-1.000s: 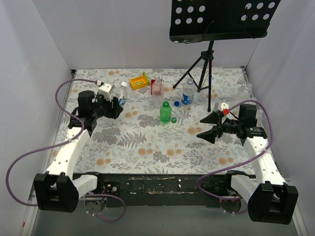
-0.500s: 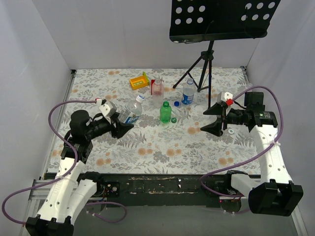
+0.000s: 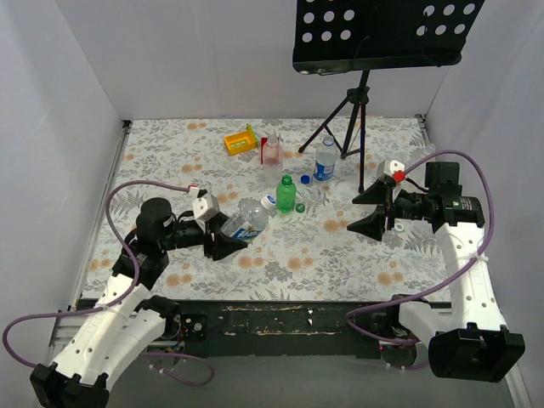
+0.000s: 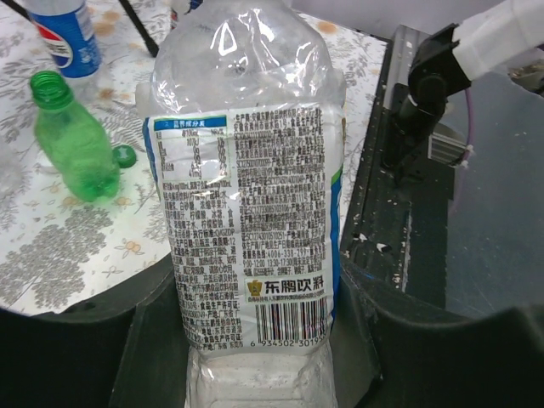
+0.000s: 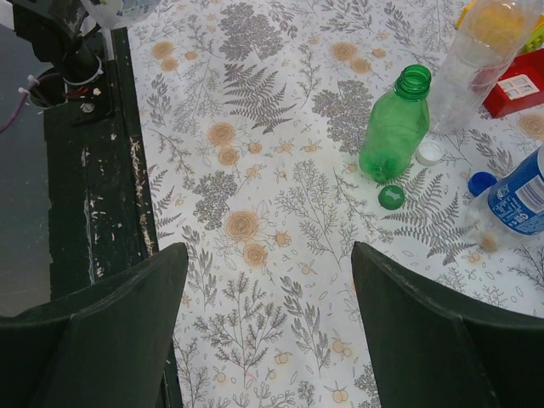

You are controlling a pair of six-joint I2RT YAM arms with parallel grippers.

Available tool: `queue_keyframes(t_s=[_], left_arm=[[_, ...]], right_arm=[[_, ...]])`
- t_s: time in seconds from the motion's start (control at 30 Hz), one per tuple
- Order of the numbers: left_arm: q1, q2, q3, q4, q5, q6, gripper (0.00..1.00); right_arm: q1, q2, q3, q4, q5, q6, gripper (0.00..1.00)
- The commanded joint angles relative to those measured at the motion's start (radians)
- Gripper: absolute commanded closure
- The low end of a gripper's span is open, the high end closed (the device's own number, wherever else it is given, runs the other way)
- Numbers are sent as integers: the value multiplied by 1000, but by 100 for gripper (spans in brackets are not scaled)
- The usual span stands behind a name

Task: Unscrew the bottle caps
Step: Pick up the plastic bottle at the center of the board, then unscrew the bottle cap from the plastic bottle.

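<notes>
- The left gripper [image 4: 259, 333] was clamped on the lower body of a clear bottle [image 4: 251, 187]. Its jaws were set narrow against both sides of the label.
- The clear bottle was held off the table [image 3: 280, 265], lying near horizontal. Its white cap [image 3: 268, 201] pointed towards the centre of the workspace and the opposite arm.
- This orientation probably served to present the cap to the second arm while the body was restrained against rotation.
- The right gripper [image 5: 269, 255] hovered over the table with its jaws wide and nothing between them. It faced the held bottle from well apart, which suggested it was staged to take the cap.
- The clear bottle showed a crinkled transparent wall and a white label with a blue band, fine print and a barcode near the base. The white cap appeared to be in place on the neck.
- The green bottle [image 5: 395, 126] stood upright near the table centre with an open mouth. A green cap [image 5: 392, 197] lay just beside its base.
- A loose white cap [image 5: 429, 153] and a blue cap [image 5: 481, 183] lay close by on the table, near the Pepsi bottle [image 3: 325, 159].
</notes>
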Motion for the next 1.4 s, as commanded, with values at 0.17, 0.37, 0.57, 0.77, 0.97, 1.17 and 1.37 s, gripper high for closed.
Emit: queue_keyframes(t_s=[0.17, 0.37, 0.57, 0.77, 0.97, 1.17, 1.37], left_arm=[[-185, 73, 0, 2, -91, 18, 100], [-283, 113, 12, -1, -157, 44, 100], [-338, 116, -9, -5, -186, 85, 100], [-375, 124, -34, -5, -181, 108, 100], [-400, 138, -48, -5, -189, 121, 100], [-417, 144, -63, -5, -191, 130, 100], [-434, 158, -78, 19, -191, 119, 100]], right_arm=[[-2, -23, 34, 8, 1, 65, 14], [-2, -17, 42, 5, 6, 80, 14], [-2, -4, 53, -9, -3, 85, 14], [-2, 6, 60, -17, -16, 94, 14], [-2, 17, 59, -30, -25, 95, 14], [-2, 26, 51, -35, -34, 89, 14], [-2, 42, 31, -35, -43, 88, 15]])
